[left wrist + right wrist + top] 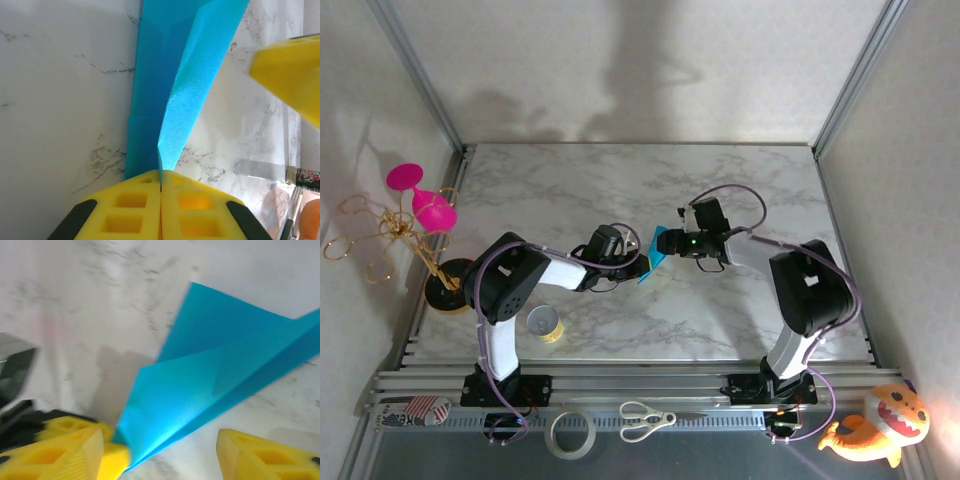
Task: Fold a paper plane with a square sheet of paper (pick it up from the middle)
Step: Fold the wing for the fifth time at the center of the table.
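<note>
The left gripper [160, 181] pinched the flimsy teal-blue folded paper sheet [150, 75] by a folded edge, likely its stiffest hold; the right gripper [165, 455] gaped.

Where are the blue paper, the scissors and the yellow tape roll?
blue paper [170, 75], left wrist view, by its crease.
scissors [648, 420], top external view, near the pivot.
yellow tape roll [553, 334], top external view, yellow side.
</note>
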